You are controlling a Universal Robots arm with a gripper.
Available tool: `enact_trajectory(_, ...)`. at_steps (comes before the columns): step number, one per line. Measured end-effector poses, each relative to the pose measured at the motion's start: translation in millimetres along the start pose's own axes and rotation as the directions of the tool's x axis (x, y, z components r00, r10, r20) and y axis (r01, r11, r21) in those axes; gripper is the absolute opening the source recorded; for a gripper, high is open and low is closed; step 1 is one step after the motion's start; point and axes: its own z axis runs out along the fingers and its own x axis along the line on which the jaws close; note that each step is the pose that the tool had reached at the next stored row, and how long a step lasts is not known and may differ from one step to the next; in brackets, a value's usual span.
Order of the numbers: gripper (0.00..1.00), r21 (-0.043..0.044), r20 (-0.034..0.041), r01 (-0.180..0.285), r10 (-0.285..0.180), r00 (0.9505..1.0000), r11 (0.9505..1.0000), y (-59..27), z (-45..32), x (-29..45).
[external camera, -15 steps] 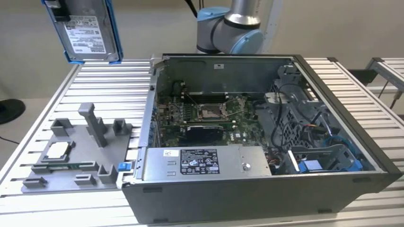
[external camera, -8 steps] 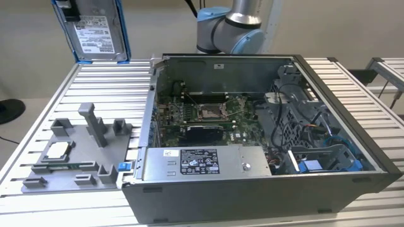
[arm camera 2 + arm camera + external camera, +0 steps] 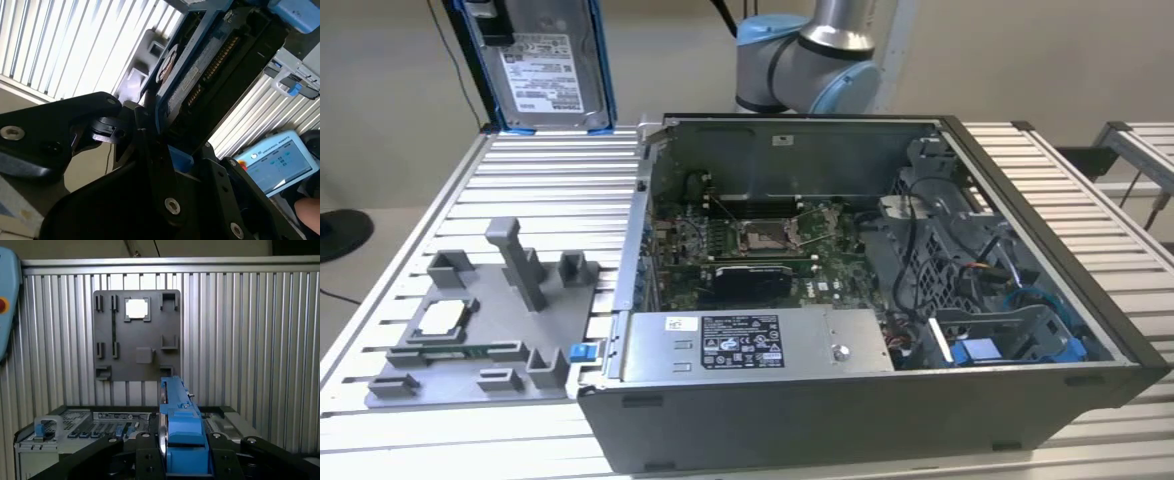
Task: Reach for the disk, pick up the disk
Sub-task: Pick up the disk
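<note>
Open computer case point(image 3: 854, 425), grey fixture plate point(image 3: 487, 322), slatted table point(image 3: 534, 175)

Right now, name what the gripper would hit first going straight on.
Likely the grey fixture plate on the slatted table: the gripper, shut on the disk, points down toward its edge. Depth is unclear.

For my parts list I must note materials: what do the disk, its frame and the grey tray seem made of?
The disk: bare metal, dull silver sheen, with a white label, perhaps paper. Its frame: probably plastic, even blue colour, matte. The grey tray: likely plastic, matte, with moulded posts.
</note>
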Motion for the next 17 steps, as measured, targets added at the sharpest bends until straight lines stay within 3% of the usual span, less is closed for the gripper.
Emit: enact_trajectory(17, 0.0, 0.0, 0.0, 0.0, 0.0, 1.0, 1.0, -52.1, 0.2, -1.5)
